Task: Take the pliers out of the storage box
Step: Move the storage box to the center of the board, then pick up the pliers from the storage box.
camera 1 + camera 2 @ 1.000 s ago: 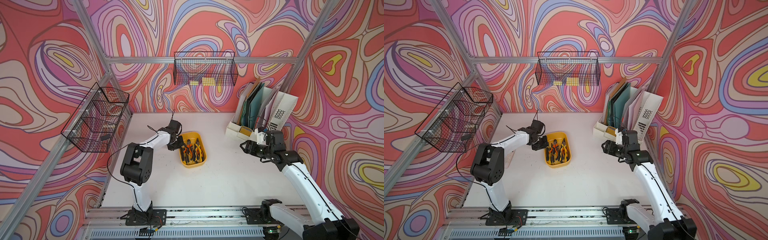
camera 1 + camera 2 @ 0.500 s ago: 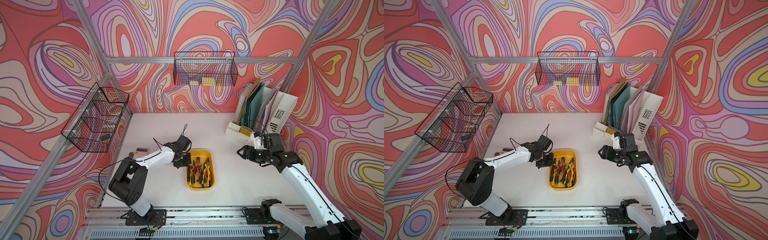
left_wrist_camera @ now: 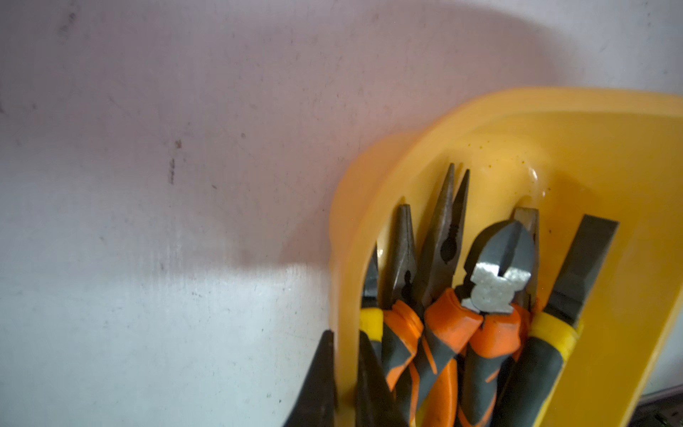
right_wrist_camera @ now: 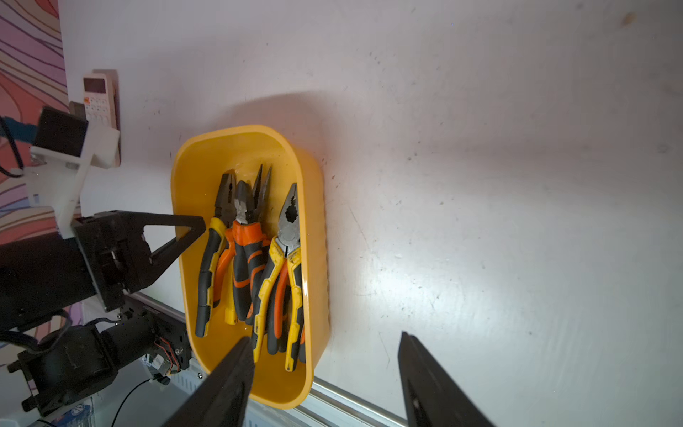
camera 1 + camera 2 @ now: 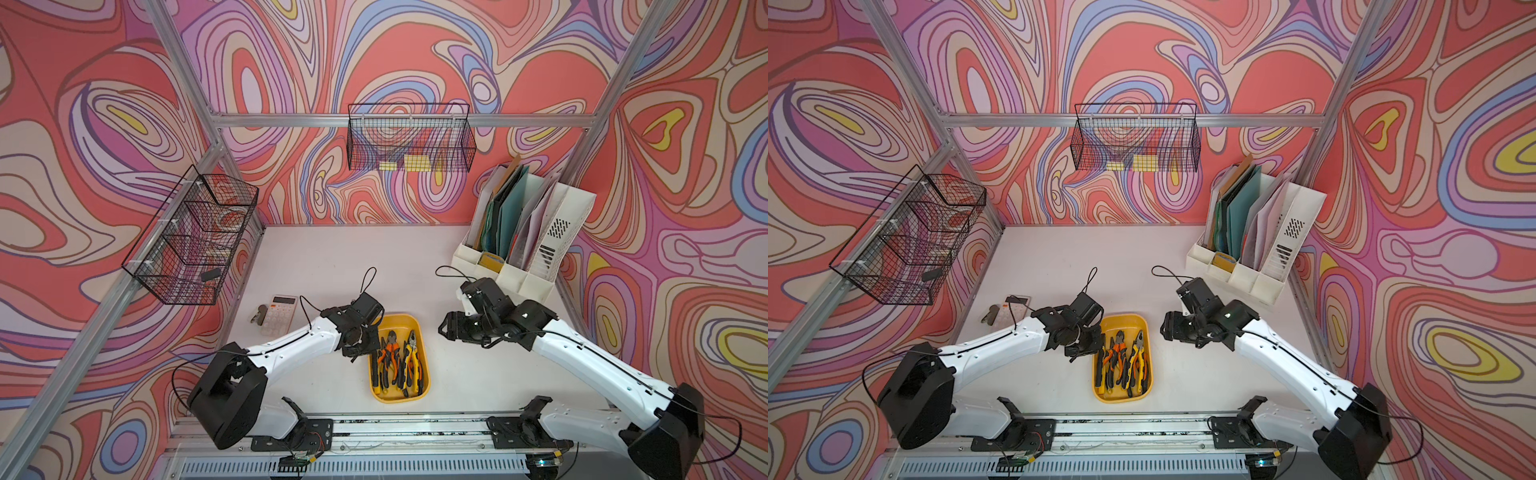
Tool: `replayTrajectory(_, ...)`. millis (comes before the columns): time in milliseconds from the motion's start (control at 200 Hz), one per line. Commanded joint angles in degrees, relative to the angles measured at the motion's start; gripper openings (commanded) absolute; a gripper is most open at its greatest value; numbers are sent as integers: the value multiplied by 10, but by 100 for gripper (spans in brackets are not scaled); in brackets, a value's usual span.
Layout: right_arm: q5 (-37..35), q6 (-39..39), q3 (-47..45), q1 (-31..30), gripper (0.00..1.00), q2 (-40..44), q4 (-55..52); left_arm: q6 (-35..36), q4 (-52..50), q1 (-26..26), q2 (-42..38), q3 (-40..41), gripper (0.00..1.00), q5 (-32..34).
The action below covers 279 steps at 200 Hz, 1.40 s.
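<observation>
Swirly red walls (image 5: pixel 415 50), wht tabletop (image 5: pixel 332 257)

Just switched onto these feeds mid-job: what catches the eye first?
The yellow storage box sits near the table's front edge, packed with orange- and yellow-handled pliers. The left gripper has its fingers either side of the box's rim; the right gripper hovers open beside it. Loud swirl-patterned walls surround everything.

Left arm (image 5: pixel 291 345) and right arm (image 5: pixel 582 365): white link shells, black joint housings, black base brackets. 1 thin black cable runs along each arm, looping free at the wrist. Fingers (image 4: pixel 196 223) black, triangular open frames, tapered tips. White bracket (image 4: pixel 66 177) carries the left wrist camera.
</observation>
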<state>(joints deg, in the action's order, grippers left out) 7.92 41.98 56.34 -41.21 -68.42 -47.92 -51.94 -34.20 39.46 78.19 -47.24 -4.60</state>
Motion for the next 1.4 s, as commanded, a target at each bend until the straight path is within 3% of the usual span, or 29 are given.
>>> replayTrajectory(0,-62,80,38,-78,66,-50,24,-18,1,4,-60,-9,53,31)
replayTrajectory(120,-84,109,85,-140,67,-124,30,-7,-35,5,-131,-20,67,114)
replayTrajectory(300,-91,133,130,-168,66,-197,31,29,-54,5,-258,-11,70,197)
replayTrajectory(426,-97,157,121,-169,61,-198,38,38,-59,5,-342,13,74,215)
replayTrajectory(586,-81,169,119,-168,57,-218,42,41,-52,5,-406,47,74,190)
replayTrajectory(836,-63,178,116,-168,52,-258,44,50,-41,5,-414,63,74,142)
replayTrajectory(1392,-44,184,102,-169,45,-302,56,55,-35,5,-394,74,73,117)
